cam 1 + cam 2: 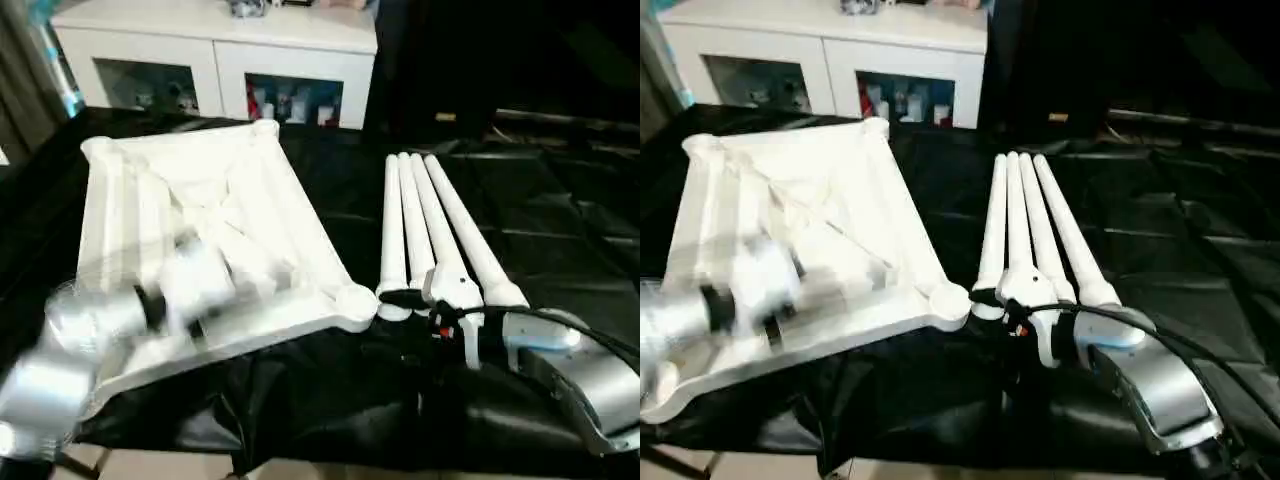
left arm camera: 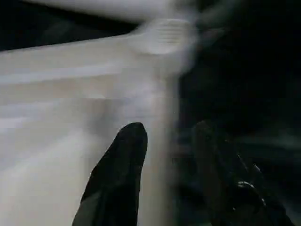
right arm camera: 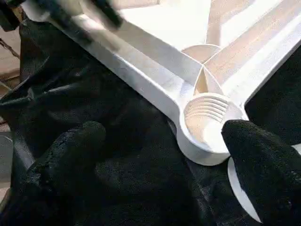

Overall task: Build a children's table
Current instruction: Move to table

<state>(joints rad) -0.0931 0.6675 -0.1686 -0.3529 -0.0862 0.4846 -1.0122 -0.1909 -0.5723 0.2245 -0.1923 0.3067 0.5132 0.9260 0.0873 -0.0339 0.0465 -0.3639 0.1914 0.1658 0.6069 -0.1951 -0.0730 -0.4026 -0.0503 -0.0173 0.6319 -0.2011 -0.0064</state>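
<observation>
The children's table lies in parts on a black cloth. Its white square top (image 1: pixel 240 190) rests upside down, ribbed underside up, with a round threaded socket (image 3: pixel 207 115) at the near right corner. The tube legs (image 1: pixel 430 220) lie side by side just right of it. My left gripper (image 2: pixel 169 129) hovers over the top's near edge, black fingers (image 2: pixel 117 174) apart and holding nothing; that arm (image 1: pixel 90 330) is blurred. My right gripper (image 3: pixel 164 129) is open wide beside the corner socket, at the legs' near ends.
A white cabinet (image 1: pixel 215 50) with glass doors stands behind the work area. The black cloth (image 1: pixel 540 200) covers the surface and hangs in folds over the near edge. Bare floor (image 1: pixel 150 465) shows below it.
</observation>
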